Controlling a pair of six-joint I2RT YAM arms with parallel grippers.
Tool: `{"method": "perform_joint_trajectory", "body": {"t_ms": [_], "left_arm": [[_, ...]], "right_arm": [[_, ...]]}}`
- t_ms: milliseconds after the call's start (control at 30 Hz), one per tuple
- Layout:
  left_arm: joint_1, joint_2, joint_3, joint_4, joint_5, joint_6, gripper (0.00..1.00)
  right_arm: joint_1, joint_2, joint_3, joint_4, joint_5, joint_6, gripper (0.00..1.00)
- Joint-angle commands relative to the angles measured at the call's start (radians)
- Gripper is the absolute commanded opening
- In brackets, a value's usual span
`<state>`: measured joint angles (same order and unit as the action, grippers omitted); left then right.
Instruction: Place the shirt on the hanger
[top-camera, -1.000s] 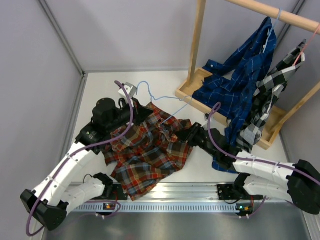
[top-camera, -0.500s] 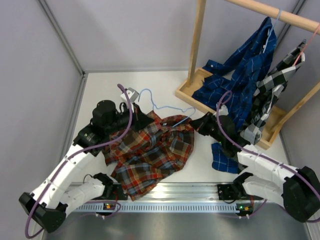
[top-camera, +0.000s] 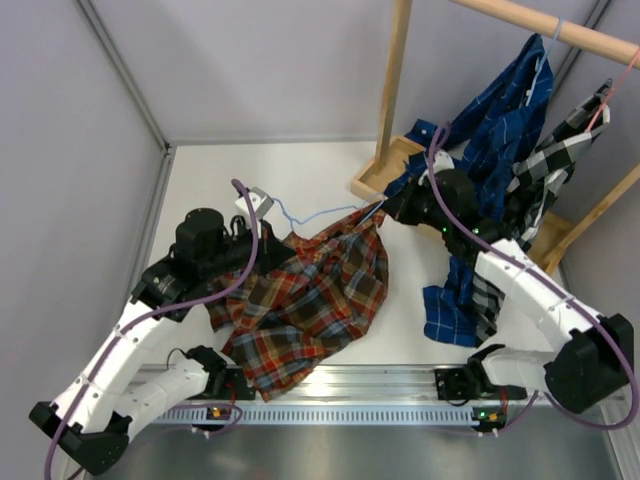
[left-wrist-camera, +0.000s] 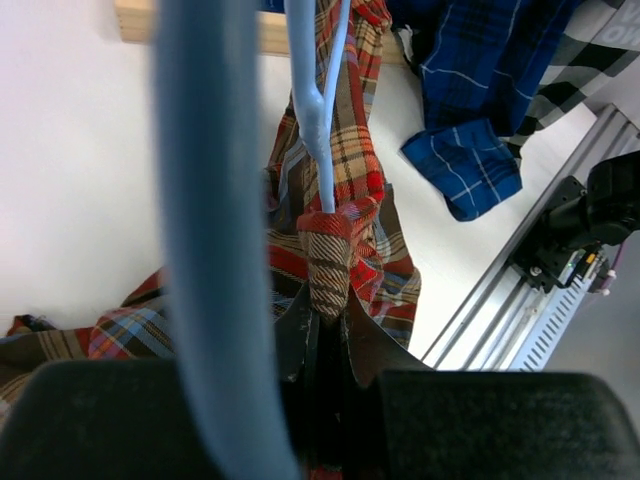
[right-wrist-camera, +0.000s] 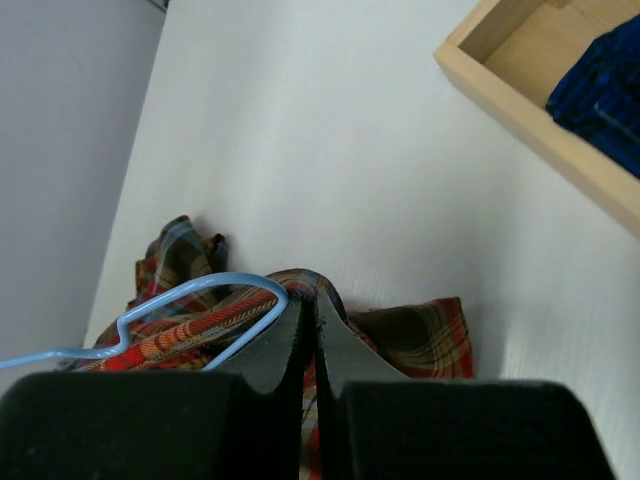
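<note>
The red, orange and brown plaid shirt (top-camera: 310, 295) lies bunched on the white table, its far edge lifted and stretched between both grippers. The thin light-blue hanger (top-camera: 320, 212) runs along that lifted edge, with its hook near my left wrist. My left gripper (top-camera: 268, 240) is shut on a fold of the shirt (left-wrist-camera: 350, 180), and the hanger wire (left-wrist-camera: 322, 110) runs into that fold. My right gripper (top-camera: 385, 212) is shut on the shirt's other end (right-wrist-camera: 420, 335). The hanger's curved end (right-wrist-camera: 200, 292) lies against its left finger.
A wooden rack (top-camera: 393, 100) with a tray base (right-wrist-camera: 520, 110) stands at the far right. It holds a dark blue check shirt (top-camera: 490, 140) and a black-and-white shirt (top-camera: 545, 170). Part of the blue shirt (left-wrist-camera: 470, 170) lies on the table. A metal rail (top-camera: 380, 385) runs along the near edge.
My right gripper has moved away from me and to the right, lifting the shirt's edge and pulling it taut along the hanger. My left arm has shifted slightly left.
</note>
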<state>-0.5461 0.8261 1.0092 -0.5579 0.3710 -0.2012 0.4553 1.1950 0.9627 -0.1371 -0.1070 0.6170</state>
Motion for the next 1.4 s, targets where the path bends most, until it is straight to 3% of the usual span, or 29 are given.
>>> {"method": "perform_joint_trajectory", "body": {"t_ms": [0, 267, 467, 800, 933, 1000, 1167, 1300, 1367], "left_arm": [[0.002, -0.010, 0.051, -0.175, -0.026, 0.063, 0.00], [0.000, -0.005, 0.055, -0.200, -0.011, 0.137, 0.00], [0.002, -0.009, 0.054, -0.215, 0.028, 0.155, 0.00], [-0.014, 0.217, 0.159, -0.260, 0.010, 0.143, 0.00], [-0.015, 0.274, 0.272, -0.197, -0.138, 0.040, 0.00], [-0.014, 0.262, 0.276, -0.065, -0.226, -0.021, 0.00], [0.006, 0.258, 0.296, 0.151, -0.310, -0.066, 0.00], [0.135, 0.312, 0.296, 0.367, -0.079, -0.154, 0.00], [0.158, 0.358, 0.286, 0.471, 0.162, -0.165, 0.00]], "right_arm": [[-0.044, 0.070, 0.172, -0.102, 0.175, -0.186, 0.00], [-0.059, 0.187, 0.373, -0.156, 0.224, -0.356, 0.00], [-0.086, 0.212, 0.421, -0.119, 0.050, -0.396, 0.00], [0.294, 0.307, 0.651, -0.279, 0.530, -0.755, 0.00], [0.316, 0.253, 0.602, -0.273, 0.390, -0.602, 0.00], [0.319, 0.204, 0.561, -0.233, 0.331, -0.443, 0.00], [0.330, 0.022, 0.340, -0.147, 0.331, -0.202, 0.00], [0.339, -0.047, 0.187, -0.066, 0.244, -0.131, 0.00], [0.339, -0.081, 0.108, 0.034, 0.135, -0.158, 0.15]]}}
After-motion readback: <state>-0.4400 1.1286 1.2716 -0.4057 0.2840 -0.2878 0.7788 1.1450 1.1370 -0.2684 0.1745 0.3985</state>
